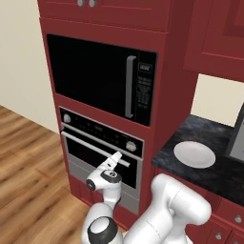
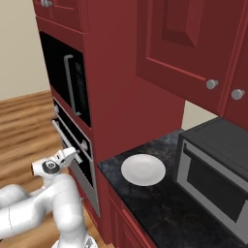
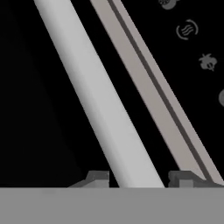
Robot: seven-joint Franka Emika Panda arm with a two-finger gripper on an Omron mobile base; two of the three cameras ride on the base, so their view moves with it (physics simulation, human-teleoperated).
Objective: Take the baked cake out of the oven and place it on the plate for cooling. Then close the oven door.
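Two fingertips [image 3: 98, 177] straddle oven door's [image 1: 102, 164] bar handle [image 3: 103, 109]; hand [image 1: 116, 157] half-narrowed around bar, firm grip not confirmable. Step: opening oven [image 1: 101, 147]. Next: clamp, pull door down. White plate [image 1: 194, 154] on tabletop [image 1: 200, 138], 3 o'clock of oven. Cake presumably inside.

The oven [image 1: 102, 152] sits in a tall cabinet column [image 1: 167, 95], directly below the microwave [image 1: 100, 78]. The oven door [image 1: 95, 159] is shut, its bar handle [image 1: 93, 147] running across the front just under the control strip [image 1: 100, 129]. My gripper [image 3: 139, 177] is at that handle, one finger on either side of the bar. To the right of the column, a counter [image 2: 160, 203] carries the plate [image 2: 143, 169], with a second appliance [image 2: 218, 164] further right on it.
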